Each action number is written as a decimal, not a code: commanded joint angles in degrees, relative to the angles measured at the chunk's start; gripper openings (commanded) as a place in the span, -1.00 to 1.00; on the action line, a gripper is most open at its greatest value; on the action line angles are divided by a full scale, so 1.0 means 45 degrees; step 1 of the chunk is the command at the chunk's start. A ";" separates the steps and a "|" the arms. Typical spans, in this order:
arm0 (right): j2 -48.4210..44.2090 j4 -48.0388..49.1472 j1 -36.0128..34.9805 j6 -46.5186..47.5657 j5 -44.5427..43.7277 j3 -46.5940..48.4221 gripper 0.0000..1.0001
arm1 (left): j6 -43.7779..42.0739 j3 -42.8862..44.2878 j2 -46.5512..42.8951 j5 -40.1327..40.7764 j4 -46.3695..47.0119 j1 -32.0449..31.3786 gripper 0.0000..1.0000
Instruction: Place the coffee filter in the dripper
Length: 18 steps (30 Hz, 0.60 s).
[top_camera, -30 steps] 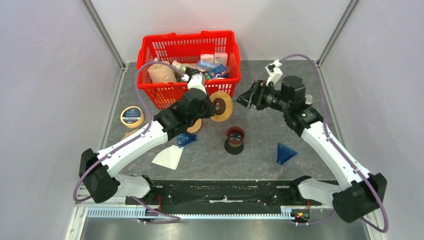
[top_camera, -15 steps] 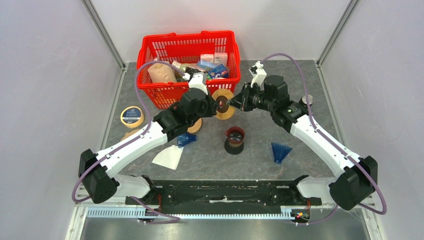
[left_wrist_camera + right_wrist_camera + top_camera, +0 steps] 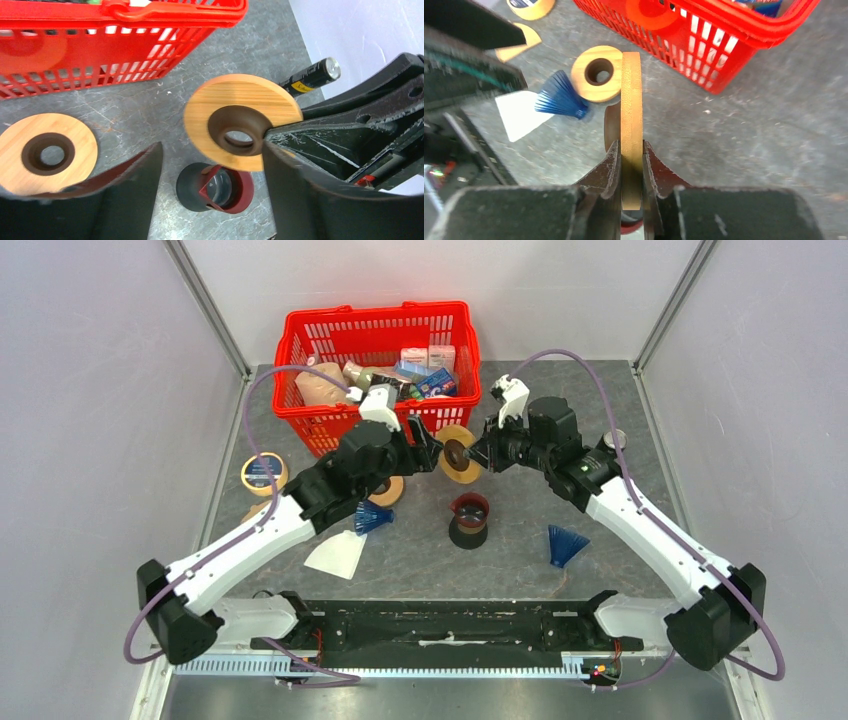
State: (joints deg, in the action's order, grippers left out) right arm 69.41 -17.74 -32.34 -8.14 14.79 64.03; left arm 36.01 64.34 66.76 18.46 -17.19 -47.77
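Note:
The white coffee filter [image 3: 337, 555] lies flat on the table at front left, also seen in the right wrist view as the coffee filter [image 3: 519, 115]. The dripper's short black cylinder [image 3: 469, 521], red inside, stands mid-table; it shows below my left fingers as the black cylinder [image 3: 212, 187]. Above it hangs a tan wooden ring [image 3: 460, 453] with a dark cone hub. My right gripper [image 3: 630, 147] is shut on the edge of this wooden ring [image 3: 631, 100]. My left gripper [image 3: 211, 155] stands open, the held ring [image 3: 240, 120] just beyond its fingertips.
A red basket [image 3: 376, 322] full of goods stands behind. A second wooden ring [image 3: 388, 490], a blue ribbed cone [image 3: 372, 518], a tape roll [image 3: 263, 472] and brown paper [image 3: 262, 508] lie left. Another blue cone [image 3: 565, 545] and a drink can lie right.
My right gripper came in from the right and shut on the wooden ring. My left gripper then opened and let the ring go.

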 commanded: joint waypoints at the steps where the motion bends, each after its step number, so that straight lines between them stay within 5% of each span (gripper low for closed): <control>1: -0.0940 0.0572 -0.0864 0.4605 -0.2015 0.0055 -1.00 | 0.0815 0.0000 -0.0696 0.0981 -0.0745 0.0085 0.73; 8: -0.1978 0.5299 -0.2213 1.2253 -0.2240 -0.2747 -1.00 | 0.1565 0.0156 -0.1543 -0.0322 -0.0731 0.0233 0.78; 12: -0.2506 0.6262 -0.2764 1.4075 -0.1417 -0.3684 -1.00 | 0.2192 0.0248 -0.1890 0.0084 -0.0730 0.0477 0.79; 18: -0.2155 0.9152 -0.4134 1.6165 -0.2992 -0.4775 -1.00 | 0.3091 0.0147 -0.1987 -0.1378 -0.0218 0.0859 0.81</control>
State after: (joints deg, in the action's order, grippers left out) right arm 59.75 8.03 -47.64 52.66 5.58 43.62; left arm 44.75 64.07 58.43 16.27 -20.80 -44.51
